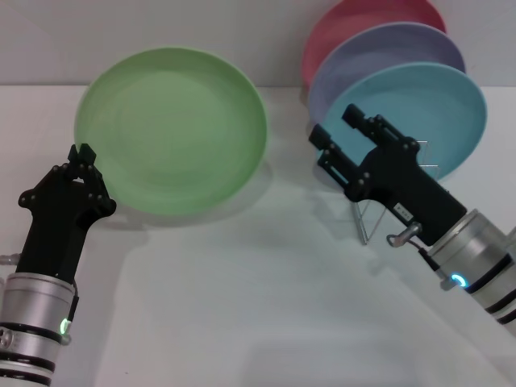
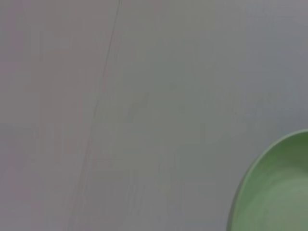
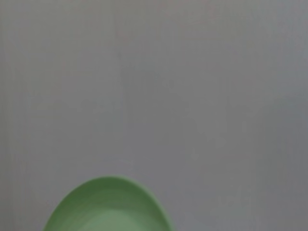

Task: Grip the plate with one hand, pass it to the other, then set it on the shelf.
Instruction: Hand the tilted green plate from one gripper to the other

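Only the head view takes in the whole scene: both arms, the white table (image 1: 266, 306), the rack and all the plates. The two wrist views show little beyond pale blank surface and a curved slice of the light green plate (image 1: 171, 131) at one edge (image 2: 276, 187) (image 3: 108, 204); neither shows its own fingers.

The green plate sits far left, its face tipped up toward the near side and its near-left rim at the left gripper (image 1: 81, 155). It is round, so no long axis shows. The left gripper's fingertips are narrow and set right at that rim, seemingly pinching it, though the contact itself is hard to make out.

The right gripper (image 1: 337, 129) reaches in from the near right, pointing far-left, in front of the turquoise plate (image 1: 439, 113). Its two fingers stand slightly apart with nothing between them, well clear of the green plate.

I count four plates: one green, and three standing on edge in the wire shelf (image 1: 367, 222) at far right: a turquoise one nearest, a lavender plate (image 1: 387, 48) behind it, and a pink plate (image 1: 355, 20) farthest. One rack, two grippers.
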Motion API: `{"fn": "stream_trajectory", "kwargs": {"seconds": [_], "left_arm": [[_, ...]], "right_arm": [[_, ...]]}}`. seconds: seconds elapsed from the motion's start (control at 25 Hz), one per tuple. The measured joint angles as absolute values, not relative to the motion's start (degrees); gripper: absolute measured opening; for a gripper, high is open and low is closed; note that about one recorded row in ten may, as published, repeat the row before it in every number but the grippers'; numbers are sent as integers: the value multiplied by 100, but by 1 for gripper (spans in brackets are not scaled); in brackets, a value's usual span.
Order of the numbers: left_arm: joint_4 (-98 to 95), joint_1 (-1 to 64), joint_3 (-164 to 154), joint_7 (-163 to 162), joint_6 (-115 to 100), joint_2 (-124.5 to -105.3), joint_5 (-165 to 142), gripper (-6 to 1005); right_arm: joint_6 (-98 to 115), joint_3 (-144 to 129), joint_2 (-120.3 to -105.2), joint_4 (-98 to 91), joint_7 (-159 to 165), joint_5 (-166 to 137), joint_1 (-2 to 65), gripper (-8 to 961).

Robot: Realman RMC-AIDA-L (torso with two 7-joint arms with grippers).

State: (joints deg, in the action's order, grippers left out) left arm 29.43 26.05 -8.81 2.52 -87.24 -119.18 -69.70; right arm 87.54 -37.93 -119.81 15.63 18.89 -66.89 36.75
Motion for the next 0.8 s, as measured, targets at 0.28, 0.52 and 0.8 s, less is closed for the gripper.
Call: {"fn": "stream_trajectory", "kwargs": {"seconds": [0.28,0.52,0.8], "left_arm": [[3129,2521,-650,551,-8721,-11918,-7106,45],[3217,2460,-637,703,-8752,-11917,-7170,46],[3435,2407,-479,1248,-8791,-11918,-7348,47]], "right_arm": [[8381,-3014,-11980,1647,1889,-7658,3697,607],[7993,-2321,-11979,1709,1890,-8351,3745,607],[7587,-1549,-11979,1772,1772,-9055,3775,607]]}}
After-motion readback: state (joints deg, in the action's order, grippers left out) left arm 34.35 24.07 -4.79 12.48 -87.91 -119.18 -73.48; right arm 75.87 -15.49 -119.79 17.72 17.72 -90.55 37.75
